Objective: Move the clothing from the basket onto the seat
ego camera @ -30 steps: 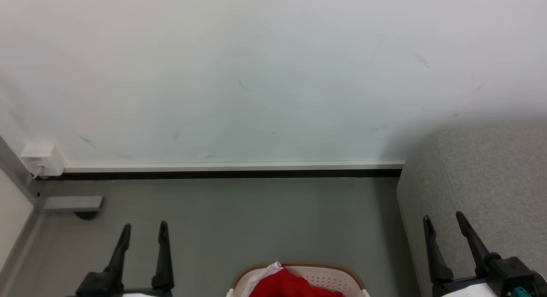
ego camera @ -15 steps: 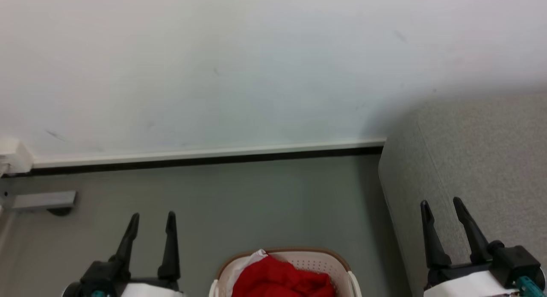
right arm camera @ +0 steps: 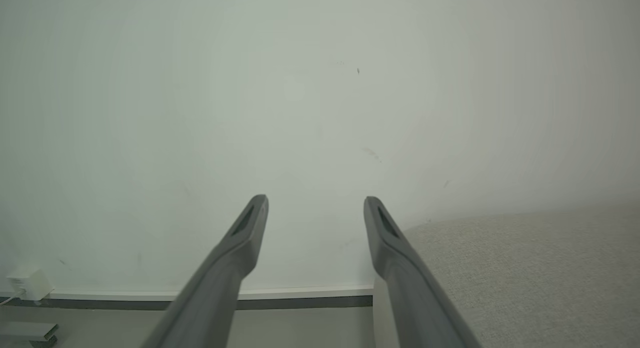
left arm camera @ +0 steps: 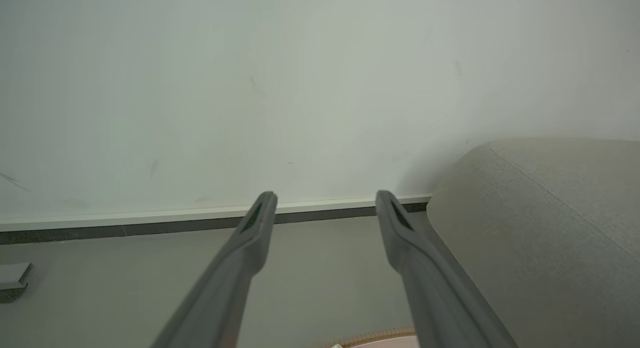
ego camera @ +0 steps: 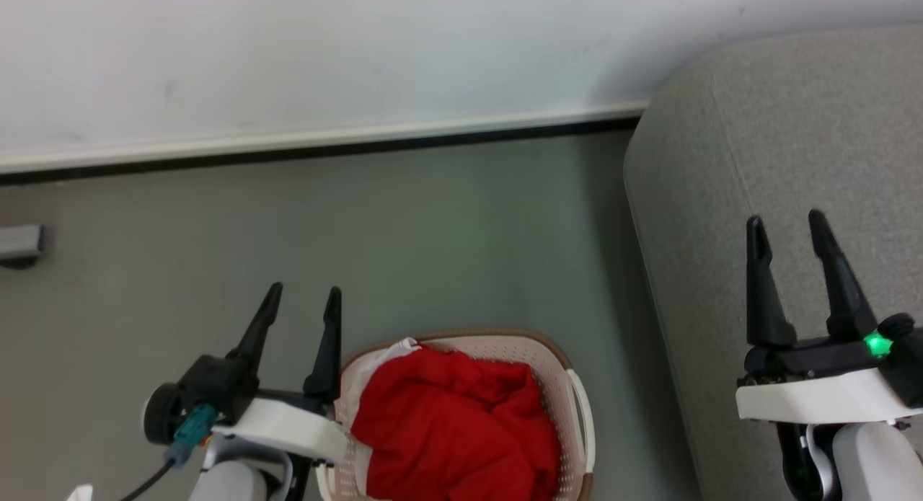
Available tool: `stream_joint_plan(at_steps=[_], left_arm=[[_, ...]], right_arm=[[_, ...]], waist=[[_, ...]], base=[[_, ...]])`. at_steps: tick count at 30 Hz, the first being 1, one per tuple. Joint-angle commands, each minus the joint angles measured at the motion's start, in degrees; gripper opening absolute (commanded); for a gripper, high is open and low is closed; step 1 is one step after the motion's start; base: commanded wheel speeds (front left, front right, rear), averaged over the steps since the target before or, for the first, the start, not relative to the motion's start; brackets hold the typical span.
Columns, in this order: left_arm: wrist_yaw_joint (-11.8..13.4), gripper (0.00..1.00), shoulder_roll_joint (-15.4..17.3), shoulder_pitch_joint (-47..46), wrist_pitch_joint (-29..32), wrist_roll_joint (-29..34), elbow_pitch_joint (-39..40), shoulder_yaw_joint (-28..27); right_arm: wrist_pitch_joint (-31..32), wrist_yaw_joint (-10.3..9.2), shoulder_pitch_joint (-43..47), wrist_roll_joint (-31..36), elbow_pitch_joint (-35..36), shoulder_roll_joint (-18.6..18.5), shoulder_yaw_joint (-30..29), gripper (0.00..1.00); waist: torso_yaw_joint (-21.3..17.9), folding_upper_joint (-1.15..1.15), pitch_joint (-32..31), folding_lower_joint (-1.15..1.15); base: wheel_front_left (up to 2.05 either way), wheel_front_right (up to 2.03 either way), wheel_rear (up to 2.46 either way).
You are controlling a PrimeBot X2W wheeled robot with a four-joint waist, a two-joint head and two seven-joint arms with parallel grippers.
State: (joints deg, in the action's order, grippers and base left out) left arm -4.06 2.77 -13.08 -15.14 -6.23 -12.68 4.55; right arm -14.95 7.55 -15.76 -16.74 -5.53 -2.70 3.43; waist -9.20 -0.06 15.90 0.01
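Clothing: the red clothing (ego camera: 451, 429) lies bunched inside the basket (ego camera: 505, 337) and fills most of it, with a white bit showing at its far-left edge; neither tool touches it
Basket: it stands on the grey floor (ego camera: 360, 227), near the robot and between the two arms, its open top facing up so a tool can come down into it
Seat: the light grey seat (ego camera: 779, 126) is just right of the basket, its rounded far corner by the wall (ego camera: 288, 54); the part of its top in view is bare, so there is room to lay the garment
Left tool: the left tool (ego camera: 305, 290) has its fingers apart and holds nothing; it points far, just beside the basket's left rim, the closer of the two to the fabric
Right tool: the right tool (ego camera: 785, 218) also has its fingers spread and empty; it sits over the seat, well apart from the basket
Step in hand: likely lining up for the pick, as nothing is gripped yet
Next move: probably tip a tool down into the heap and pinch a thick fold
Risk: thin fabric may slip out, or trail and catch on the rim while crossing to the right
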Motion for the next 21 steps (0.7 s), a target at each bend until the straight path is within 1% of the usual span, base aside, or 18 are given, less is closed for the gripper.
stream_joint_plan(at_steps=[1, 5, 8, 12, 16, 21], left_arm=[[-0.57, 1.00, 0.48, -2.15, -0.02, 1.14, -1.57, 0.43], [-2.09, 1.00, 0.86, -5.47, -0.02, 0.42, -7.00, 2.38], [-2.90, 1.00, 1.11, -8.60, 0.29, -0.62, -13.54, 4.56], [-3.36, 1.00, 1.45, -12.94, 2.52, -2.05, -22.17, 8.09], [-3.47, 1.00, 1.66, -17.68, 4.74, -4.58, -28.76, 13.66], [-3.38, 1.00, 2.89, -22.97, 7.25, -9.18, -35.16, 20.90]], right_arm=[[-0.11, -0.12, -1.39, 0.13, 0.98, -0.10, -0.62, 1.00], [-0.11, -0.12, -3.33, -0.57, 3.08, -0.07, -0.70, 1.00], [-0.11, -0.12, -4.51, -0.54, 4.34, -0.10, -0.64, 1.00], [-0.11, -0.12, -6.30, -0.82, 5.44, -0.09, -0.65, 1.00], [-0.11, -0.12, -8.30, -1.16, 6.52, -0.09, -0.70, 1.00], [-0.11, -0.12, -10.70, -1.98, 7.73, -0.07, -0.45, 1.00]], waist=[[-1.75, 0.00, 4.16, -0.01], [-2.95, 0.00, 7.85, -0.01], [-3.97, 0.00, 10.28, -0.01], [-5.56, 0.00, 13.25, -0.01], [-7.17, 0.00, 16.08, -0.01], [-9.07, 0.00, 20.01, -0.01]], base=[[0.00, 0.00, 0.00], [0.00, 0.00, 0.00], [0.00, 0.00, 0.00], [0.00, 0.00, 0.00], [0.00, 0.00, 0.00], [0.00, 0.00, 0.00]])
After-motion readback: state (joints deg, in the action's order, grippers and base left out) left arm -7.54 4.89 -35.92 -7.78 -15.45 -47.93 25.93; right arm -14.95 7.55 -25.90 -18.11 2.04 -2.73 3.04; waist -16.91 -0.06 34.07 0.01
